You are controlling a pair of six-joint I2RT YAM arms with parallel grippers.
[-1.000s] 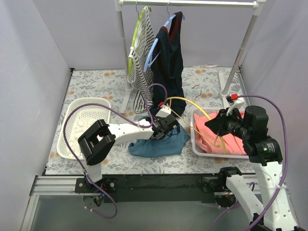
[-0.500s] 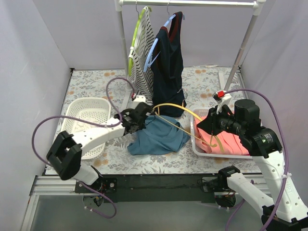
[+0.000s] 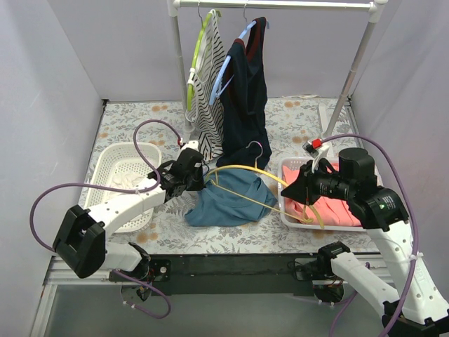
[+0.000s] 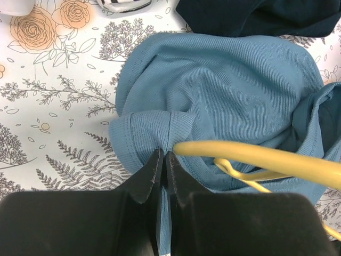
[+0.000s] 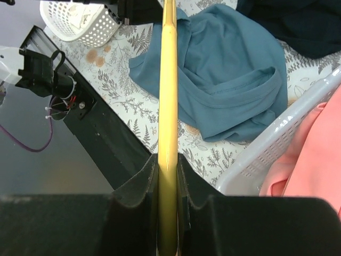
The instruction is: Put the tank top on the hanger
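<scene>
The teal-blue tank top (image 3: 228,202) lies bunched on the floral table in front of the rack. My left gripper (image 3: 191,177) sits at its left edge and is shut on a fold of its ribbed hem (image 4: 154,130), the jaws (image 4: 163,158) pinched tight on the fabric. The yellow hanger (image 3: 242,167) arches over the tank top, and its left tip (image 4: 184,148) ends right beside my left fingertips. My right gripper (image 3: 295,193) is shut on the hanger's right arm (image 5: 169,80), which runs straight out between its jaws (image 5: 168,162). The tank top (image 5: 229,69) lies under that arm.
A white basket (image 3: 112,158) stands at the left. Another white basket (image 3: 286,210) holding a pink garment (image 3: 337,207) stands under my right arm. Behind, the rack (image 3: 179,84) carries a striped top (image 3: 205,91) and a navy garment (image 3: 245,98). The table's front edge (image 5: 101,128) is near.
My left gripper has moved left across the tank top to its left edge and shut on the fabric. The right gripper has carried the hanger left, over the tank top.
</scene>
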